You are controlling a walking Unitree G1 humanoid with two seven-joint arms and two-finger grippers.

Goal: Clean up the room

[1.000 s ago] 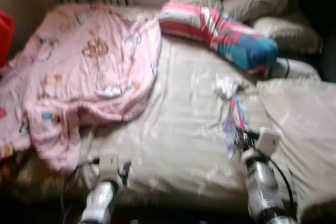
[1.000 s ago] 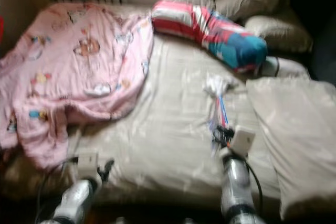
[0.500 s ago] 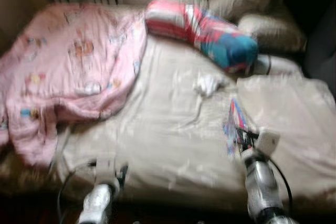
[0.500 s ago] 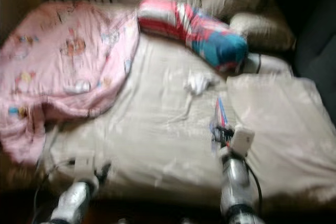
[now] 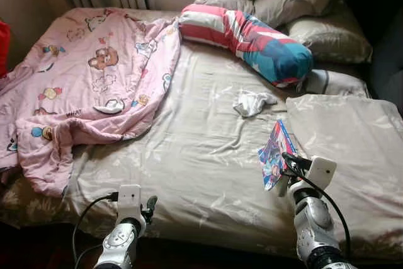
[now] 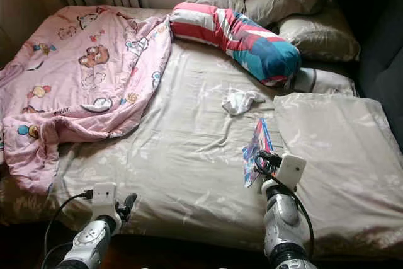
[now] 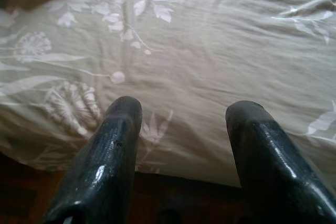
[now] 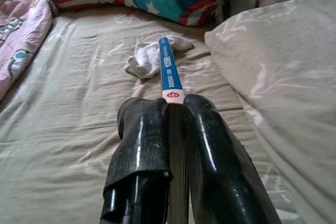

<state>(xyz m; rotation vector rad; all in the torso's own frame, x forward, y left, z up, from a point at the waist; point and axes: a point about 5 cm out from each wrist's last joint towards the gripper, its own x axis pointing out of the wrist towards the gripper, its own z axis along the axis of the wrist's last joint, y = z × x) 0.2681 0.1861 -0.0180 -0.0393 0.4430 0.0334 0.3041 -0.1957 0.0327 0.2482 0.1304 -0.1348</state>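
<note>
Bed (image 5: 208, 155) with beige leaf-printed sheet carries all items noted. Pink cartoon-print blanket (image 5: 88, 80) lies rumpled over the left side, from the head edge down toward the left foot corner. Left gripper (image 7: 181, 150) hangs at the foot edge, left of centre, its two black fingers (image 7: 105, 156) spread apart with nothing between them, just above the sheet's hem. Striped red, white and teal bolster (image 5: 245, 36) lies slantwise along the head edge, with beige pillows (image 5: 302, 4) behind it at the right head corner. Small crumpled white cloth (image 5: 252, 102) rests on the sheet near mid-bed, just below the bolster. Right gripper (image 8: 176, 111) is over the right half near the foot edge, fingers pressed together on a thin colourful booklet (image 5: 274, 152), held on edge and upright. Large beige pillow (image 5: 352, 143) lies along the right edge, just beside the booklet.
</note>
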